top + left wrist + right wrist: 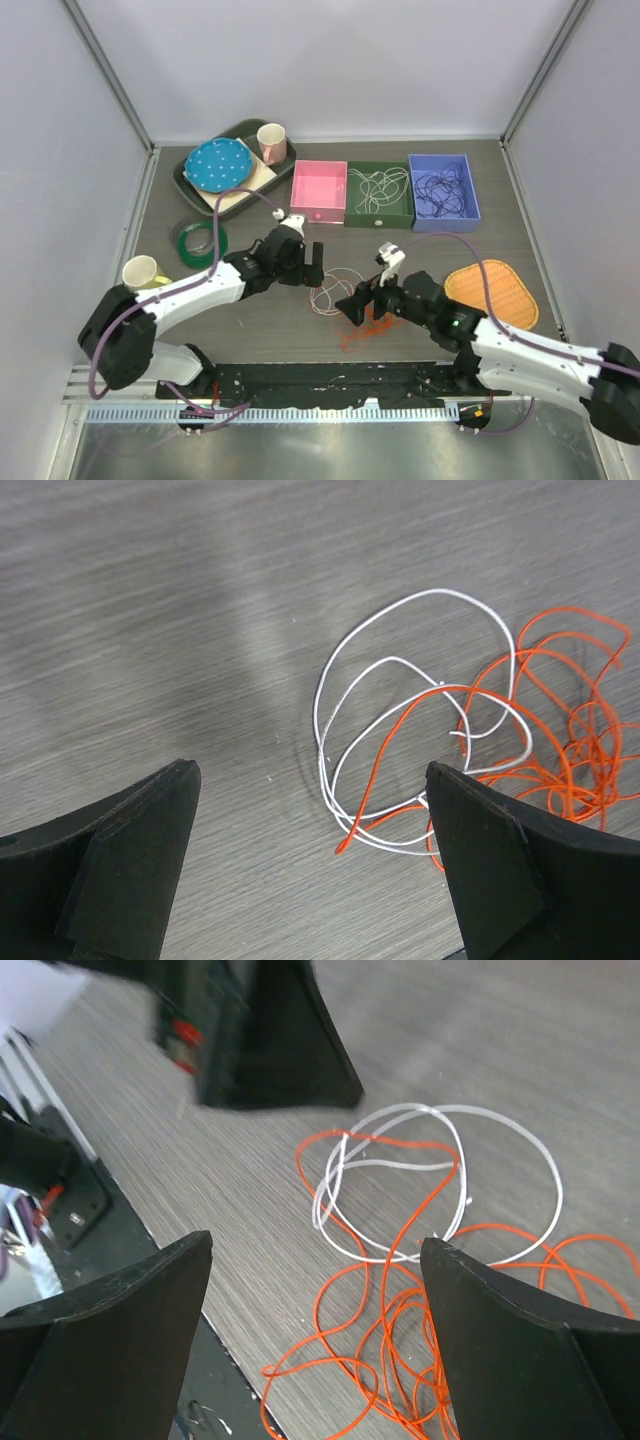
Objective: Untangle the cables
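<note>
Orange cable (592, 780) and white cable (440, 591) looped together, ahead of left gripper (310, 880), off to one side; right gripper (315, 1350) straddles them. Both jaws released, wide.

White arms (195, 292), black joints (120, 338) (mauve hoses (240, 190)).

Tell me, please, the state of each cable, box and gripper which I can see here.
white cable, loose loops on the table, crossing the orange cable
orange cable, tangled heap on the table, caught with the white cable
left gripper, open, holding nothing
right gripper, open, holding nothing
pink box, open, no cable seen inside
green box, open, holds a second white cable
blue box, open, holds a dark purple cable
</note>
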{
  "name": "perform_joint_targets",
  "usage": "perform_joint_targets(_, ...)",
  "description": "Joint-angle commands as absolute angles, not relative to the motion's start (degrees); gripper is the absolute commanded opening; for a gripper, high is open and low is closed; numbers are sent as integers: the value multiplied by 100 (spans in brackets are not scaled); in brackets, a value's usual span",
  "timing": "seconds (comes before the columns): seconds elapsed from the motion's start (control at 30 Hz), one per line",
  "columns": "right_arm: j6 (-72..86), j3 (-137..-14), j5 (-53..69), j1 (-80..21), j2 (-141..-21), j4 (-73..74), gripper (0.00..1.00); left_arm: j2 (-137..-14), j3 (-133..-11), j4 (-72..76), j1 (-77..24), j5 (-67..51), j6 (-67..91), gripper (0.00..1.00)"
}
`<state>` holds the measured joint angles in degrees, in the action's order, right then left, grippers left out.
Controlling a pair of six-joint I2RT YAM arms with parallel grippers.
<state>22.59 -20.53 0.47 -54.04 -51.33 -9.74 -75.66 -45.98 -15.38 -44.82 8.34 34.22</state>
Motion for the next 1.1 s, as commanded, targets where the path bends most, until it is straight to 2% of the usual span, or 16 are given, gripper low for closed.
perform_joint_targets(0.0, 2460, -1785, -639, -5440, -3922, -731, 92, -8302, -5061, -1160, -4430, 273, 3357, 100)
perform_joint_targets(0.23, 2716, -1494, -1301, -5440, -2857, -352, 92, -9132, -5449, -1151, -4421, -80, 3340, 96)
perform_joint_targets(0.43, 2690, -1512, -1406, -5440, -3023, -290, 92, -9289, -5431, -765, -4359, -97, 3278, 95)
perform_joint_targets(0.63, 2654, -1600, -1485, -5441, -3462, -299, 92, -9650, -5713, -773, -4298, -44, 3296, 91)
perform_joint_targets(0.73, 2646, -1626, -1564, -5440, -3551, -308, 92, -9975, -5958, -1071, -4298, 175, 3305, 84)
perform_joint_targets(0.77, 2637, -1626, -1564, -5440, -3577, -308, 92, -10132, -6063, -1142, -4307, 115, 3287, 76)
perform_joint_targets(0.8, 2645, -1626, -1582, -5440, -3577, -308, 92, -10177, -6064, -1151, -4307, 36, 3278, 73)
perform_joint_targets(0.93, 2637, -1582, -1679, -5440, -3551, -325, 92, -10204, -5880, -985, -4307, -307, 3173, 66)
perform_joint_targets(1.0, 2637, -1565, -1705, -5440, -3507, -325, 92, -10169, -5784, -967, -4315, -430, 3138, 59)
perform_joint_targets(1.07, 2628, -1564, -1705, -5440, -3481, -308, 92, -10116, -5670, -958, -4315, -658, 3076, 58)
